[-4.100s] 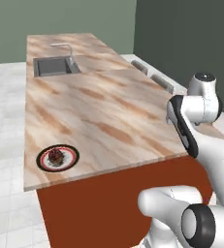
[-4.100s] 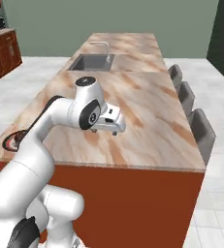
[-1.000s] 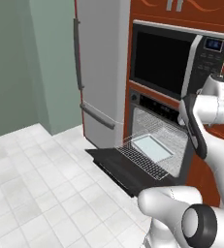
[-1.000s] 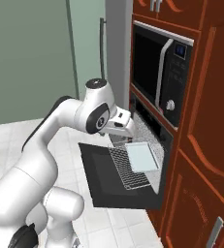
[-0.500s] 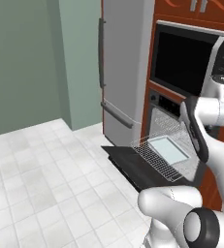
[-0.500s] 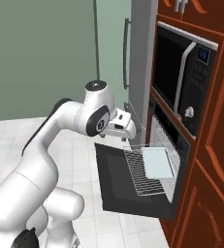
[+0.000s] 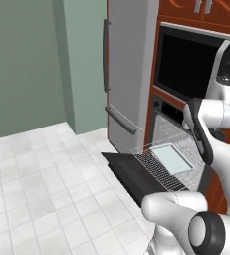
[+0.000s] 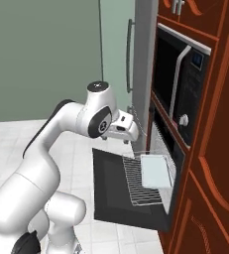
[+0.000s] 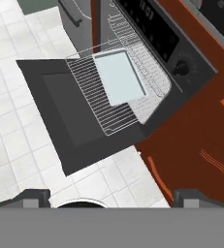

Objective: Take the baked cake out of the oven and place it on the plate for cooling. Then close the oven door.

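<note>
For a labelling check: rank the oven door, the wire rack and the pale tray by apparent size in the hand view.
1. oven door, largest
2. wire rack
3. pale tray, smallest, lying on the rack

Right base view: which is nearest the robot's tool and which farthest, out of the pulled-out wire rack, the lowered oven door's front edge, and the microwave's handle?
1. Wire rack, just below and right of the tool.
2. Microwave handle, up to its right.
3. Oven door front edge, lowest, toward the robot's base.
The first two are close; I'm less sure of them.

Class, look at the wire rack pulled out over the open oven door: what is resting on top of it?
A pale rectangular tray lies on the wire rack. No cake shows on it; the oven cavity behind is hidden.
</note>
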Available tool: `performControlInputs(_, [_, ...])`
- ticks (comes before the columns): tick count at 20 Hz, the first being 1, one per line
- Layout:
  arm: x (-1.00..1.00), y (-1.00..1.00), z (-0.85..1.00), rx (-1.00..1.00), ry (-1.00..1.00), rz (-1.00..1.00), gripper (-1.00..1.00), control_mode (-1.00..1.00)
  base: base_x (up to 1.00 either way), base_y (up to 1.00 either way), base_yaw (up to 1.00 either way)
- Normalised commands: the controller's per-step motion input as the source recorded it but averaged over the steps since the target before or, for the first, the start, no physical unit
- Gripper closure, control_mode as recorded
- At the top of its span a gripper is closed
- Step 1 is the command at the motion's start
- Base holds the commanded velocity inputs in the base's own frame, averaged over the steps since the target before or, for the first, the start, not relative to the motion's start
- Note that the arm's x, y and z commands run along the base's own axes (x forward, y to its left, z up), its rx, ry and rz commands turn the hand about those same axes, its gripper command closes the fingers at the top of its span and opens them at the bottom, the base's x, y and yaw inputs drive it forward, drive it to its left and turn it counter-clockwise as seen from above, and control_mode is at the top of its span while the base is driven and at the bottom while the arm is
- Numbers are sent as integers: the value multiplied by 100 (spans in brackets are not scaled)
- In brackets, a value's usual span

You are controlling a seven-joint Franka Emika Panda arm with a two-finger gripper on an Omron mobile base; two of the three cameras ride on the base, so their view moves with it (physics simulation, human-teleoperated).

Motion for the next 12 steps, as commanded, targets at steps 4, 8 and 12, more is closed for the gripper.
performControlInputs(4, [0,0,0,0,0,0,-100,100,31,-3,14])
performControlInputs(8, [0,0,0,0,0,0,-100,100,44,-5,14])
performControlInputs(12, [0,0,0,0,0,0,-100,100,47,-14,12])
